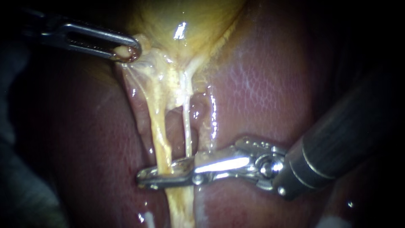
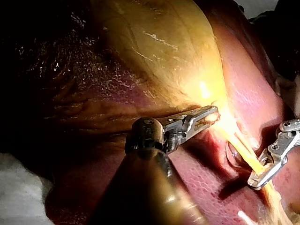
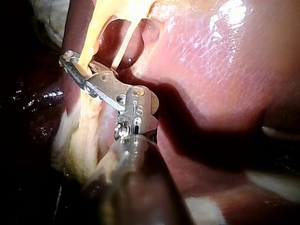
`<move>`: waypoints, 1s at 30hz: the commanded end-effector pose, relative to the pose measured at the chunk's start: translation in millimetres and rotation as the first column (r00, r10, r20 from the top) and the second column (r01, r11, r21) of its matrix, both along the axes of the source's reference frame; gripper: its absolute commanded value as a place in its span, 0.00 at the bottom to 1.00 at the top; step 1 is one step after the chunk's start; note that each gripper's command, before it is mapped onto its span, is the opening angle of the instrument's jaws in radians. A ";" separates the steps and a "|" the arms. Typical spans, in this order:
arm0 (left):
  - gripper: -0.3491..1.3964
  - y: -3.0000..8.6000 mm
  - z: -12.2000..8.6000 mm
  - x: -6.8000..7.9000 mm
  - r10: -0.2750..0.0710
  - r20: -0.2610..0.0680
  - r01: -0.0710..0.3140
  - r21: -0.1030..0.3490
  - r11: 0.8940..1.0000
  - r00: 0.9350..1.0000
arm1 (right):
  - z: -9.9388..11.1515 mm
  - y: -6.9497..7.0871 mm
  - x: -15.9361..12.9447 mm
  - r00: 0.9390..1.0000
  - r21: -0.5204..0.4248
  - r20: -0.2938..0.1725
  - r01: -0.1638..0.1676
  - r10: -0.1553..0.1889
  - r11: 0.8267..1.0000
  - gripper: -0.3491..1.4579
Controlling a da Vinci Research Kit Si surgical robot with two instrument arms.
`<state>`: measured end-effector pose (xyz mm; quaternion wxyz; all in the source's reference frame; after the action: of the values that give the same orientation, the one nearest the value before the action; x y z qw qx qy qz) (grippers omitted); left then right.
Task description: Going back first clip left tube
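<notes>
The yellow gallbladder (image 1: 185, 21) hangs at the top, with the liver (image 1: 261, 84) around it. My left instrument (image 1: 126, 51) is shut on pale tissue at the gallbladder's neck and holds it stretched; its jaws (image 2: 208, 116) show the same grip in the left wrist view. Two tubes run down from the neck: the thick yellow left tube (image 1: 158, 131) and the thin whitish right tube (image 1: 187, 122). My right instrument (image 1: 145, 178) reaches across both tubes from the right. Its jaws lie nearly together on the left tube (image 3: 86, 54), which passes between them.
Dark red liver (image 3: 211, 70) lies on both sides of the tubes, wet and glistening. Stringy yellow tissue (image 1: 181, 207) continues below the right instrument's jaws. White cloth (image 2: 18, 187) lies beside the liver in the left wrist view.
</notes>
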<state>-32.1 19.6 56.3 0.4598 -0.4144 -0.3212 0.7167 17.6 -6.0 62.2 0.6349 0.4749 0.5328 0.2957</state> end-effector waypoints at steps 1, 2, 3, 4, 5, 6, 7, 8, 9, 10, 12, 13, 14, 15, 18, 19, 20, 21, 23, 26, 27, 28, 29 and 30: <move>0.00 0.0 0.0 0.0 0.000 0.000 0.000 0.000 1.000 1.000 | 0.0 -0.1 0.1 1.000 0.000 0.000 0.000 0.000 1.000 0.00; 0.00 0.0 0.0 0.0 0.000 0.000 0.000 0.000 1.000 1.000 | 0.0 -0.2 0.2 1.000 -0.006 -0.002 0.000 0.000 1.000 0.09; 0.00 0.0 0.0 0.0 0.000 0.000 0.000 0.000 1.000 1.000 | 0.1 -0.2 0.4 1.000 -0.035 -0.010 0.001 -0.001 0.999 0.20; 0.00 0.0 0.0 0.0 0.000 0.000 0.000 0.000 1.000 1.000 | 0.2 -0.2 0.6 1.000 -0.053 -0.015 0.000 -0.001 0.999 0.28; 0.00 0.0 0.0 0.0 0.000 0.000 0.000 0.000 1.000 1.000 | 0.2 -0.2 0.8 1.000 -0.064 -0.018 0.000 -0.001 0.998 0.35; 0.00 0.0 0.0 0.0 0.000 0.000 0.000 0.000 1.000 1.000 | 0.3 -0.1 1.2 1.000 -0.098 -0.026 0.002 -0.005 0.995 0.40; 0.00 0.0 0.0 0.0 0.000 0.000 0.000 0.000 1.000 1.000 | 0.3 0.0 1.4 1.000 -0.129 -0.023 0.001 -0.004 0.992 0.43; 0.00 0.0 0.0 0.0 0.000 0.000 0.000 0.000 1.000 1.000 | 0.4 0.1 1.7 1.000 -0.148 -0.019 -0.001 -0.002 0.989 0.44; 0.00 0.0 0.0 0.1 0.000 0.000 0.000 0.000 1.000 1.000 | 0.5 0.2 1.9 1.000 -0.177 -0.005 -0.007 0.006 0.984 0.45; 0.00 0.1 0.1 0.1 0.000 0.000 0.000 0.000 1.000 1.000 | 0.5 0.2 1.9 1.000 -0.199 0.006 -0.016 0.017 0.980 0.46; 0.00 0.1 0.1 0.1 0.000 0.000 0.000 0.000 1.000 1.000 | 0.6 0.3 1.9 0.999 -0.238 0.033 -0.030 0.039 0.971 0.47; 0.00 0.1 0.1 0.1 0.000 0.000 0.000 0.000 1.000 1.000 | 0.8 0.4 1.7 0.997 -0.262 0.050 -0.035 0.050 0.964 0.47; 0.00 0.1 0.1 0.1 0.000 0.000 0.000 0.000 1.000 1.000 | 0.8 0.5 1.6 0.997 -0.276 0.057 -0.037 0.055 0.961 0.47; 0.00 0.1 0.1 0.1 0.000 0.000 0.000 0.000 1.000 1.000 | 1.0 0.7 1.4 0.996 -0.301 0.067 -0.036 0.059 0.953 0.47; 0.00 0.1 0.1 0.1 0.001 0.000 -0.001 0.000 1.000 1.000 | 1.4 1.2 0.8 0.995 -0.326 0.082 -0.030 0.060 0.945 0.47; 0.00 0.1 0.1 0.1 0.001 0.000 -0.001 0.000 1.000 1.000 | 1.5 1.4 0.4 0.995 -0.336 0.080 -0.031 0.061 0.941 0.47; 0.00 0.1 0.1 0.2 0.001 0.000 -0.001 0.000 1.000 1.000 | 1.6 1.5 0.2 0.995 -0.347 0.080 -0.027 0.058 0.938 0.47; 0.00 0.1 0.1 0.2 0.001 0.000 -0.001 0.000 1.000 1.000 | 1.7 1.6 -0.1 0.995 -0.352 0.078 -0.026 0.057 0.936 0.47; 0.00 0.1 0.1 0.2 0.001 0.000 -0.001 0.000 1.000 1.000 | 1.7 1.8 -0.6 0.996 -0.361 0.074 -0.025 0.055 0.932 0.47; 0.00 0.1 0.1 0.2 0.001 0.001 -0.001 0.000 1.000 1.000 | 1.3 1.9 -1.7 0.997 -0.395 0.064 -0.016 0.045 0.918 0.47; 0.00 0.1 0.1 0.2 0.001 0.001 -0.001 0.000 1.000 1.000 | 1.0 2.0 -2.1 0.998 -0.415 0.056 -0.013 0.040 0.910 0.47; 0.00 0.1 0.1 0.3 0.001 0.001 -0.001 0.000 1.000 1.000 | 0.6 2.1 -2.7 0.998 -0.445 0.053 -0.008 0.035 0.895 0.47; 0.00 0.1 0.1 0.3 0.001 0.001 -0.001 0.000 1.000 1.000 | 0.1 2.3 -3.4 0.998 -0.465 0.052 -0.008 0.036 0.885 0.47; 0.00 0.1 0.1 0.3 0.001 0.001 -0.001 0.000 1.000 1.000 | -0.4 2.6 -4.0 0.998 -0.485 0.054 -0.006 0.036 0.875 0.47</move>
<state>-31.9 19.7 56.4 0.4595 -0.4143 -0.3216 0.7168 12.5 -2.9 61.0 0.7534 0.2737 0.5753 0.1629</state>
